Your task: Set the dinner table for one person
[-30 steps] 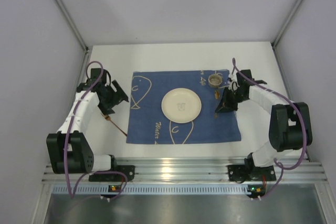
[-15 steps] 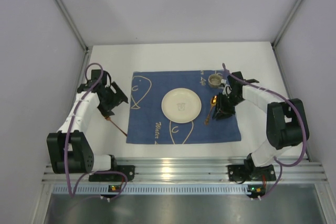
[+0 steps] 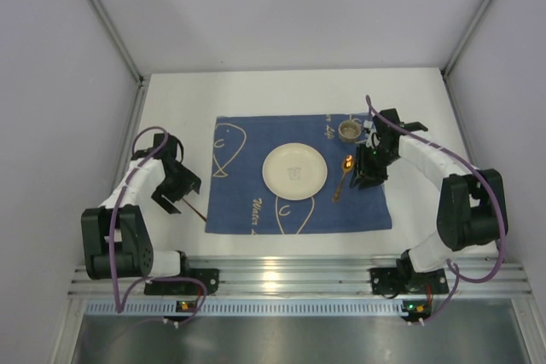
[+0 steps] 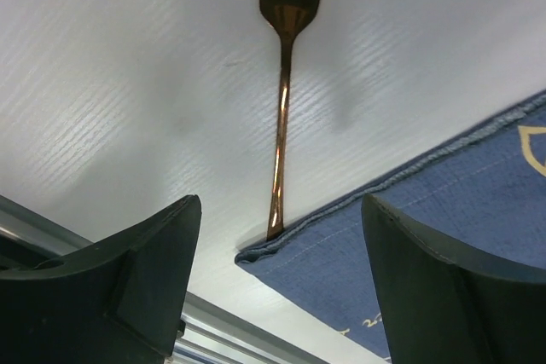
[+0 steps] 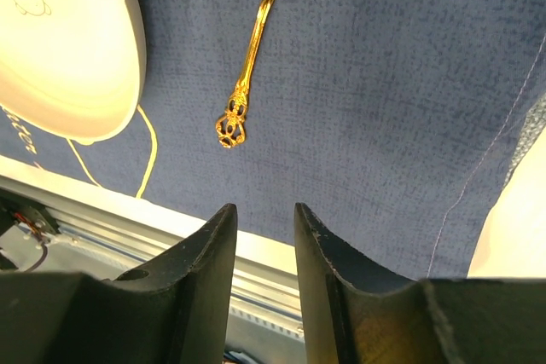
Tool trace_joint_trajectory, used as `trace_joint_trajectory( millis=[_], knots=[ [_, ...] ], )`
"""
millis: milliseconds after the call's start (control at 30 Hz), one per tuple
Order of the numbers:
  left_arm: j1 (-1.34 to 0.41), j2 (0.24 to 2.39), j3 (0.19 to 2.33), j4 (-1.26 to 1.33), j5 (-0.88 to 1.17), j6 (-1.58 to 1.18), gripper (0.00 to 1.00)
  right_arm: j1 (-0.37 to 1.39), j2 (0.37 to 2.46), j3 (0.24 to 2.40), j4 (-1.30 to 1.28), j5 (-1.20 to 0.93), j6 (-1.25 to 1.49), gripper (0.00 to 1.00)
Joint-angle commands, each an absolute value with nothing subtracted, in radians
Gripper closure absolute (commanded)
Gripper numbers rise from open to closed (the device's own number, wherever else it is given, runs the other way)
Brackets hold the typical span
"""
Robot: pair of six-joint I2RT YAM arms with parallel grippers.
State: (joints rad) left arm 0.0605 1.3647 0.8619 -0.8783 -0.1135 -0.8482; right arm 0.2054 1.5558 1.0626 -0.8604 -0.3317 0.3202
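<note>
The dinner table (image 3: pixel 256 91) is a white tabletop with a blue whale placemat (image 3: pixel 247 202) on it. A cream plate (image 3: pixel 294 170) sits mid-mat. A gold spoon (image 3: pixel 343 178) lies on the mat just right of the plate, also in the right wrist view (image 5: pixel 256 31). My right gripper (image 3: pixel 368 172) hovers beside it, jaws a little apart and empty (image 5: pixel 264 210). A copper fork (image 3: pixel 194 209) lies on the table left of the mat, its handle end touching the mat's near-left corner (image 4: pixel 281 108). My left gripper (image 3: pixel 171 189) is wide open above it (image 4: pixel 280 210).
A small metal cup (image 3: pixel 349 131) stands at the mat's far right corner, just behind my right gripper. An aluminium rail (image 3: pixel 290 274) runs along the table's near edge. Grey walls close in the left, right and far sides.
My right gripper laid the spoon on the mat right of the plate, let go and drew back. My left gripper moved toward the near edge, over the fork.
</note>
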Motion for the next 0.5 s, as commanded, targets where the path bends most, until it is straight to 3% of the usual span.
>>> trace_joint_trajectory(
  millis=[0,200,467],
  knots=[
    [0.083,1.377,0.828,-0.831,-0.129,-0.887,0.18,0.203,1.537,1.094,-0.868,-0.324,0.310,0.67],
    [0.121,1.411,0.775,-0.779,-0.158,-0.865,0.14,0.203,1.542,1.089,-0.865,-0.325,0.305,0.68],
    [0.123,1.506,0.765,-0.718,-0.183,-0.827,0.24,0.203,1.548,1.086,-0.862,-0.327,0.307,0.71]
  ],
)
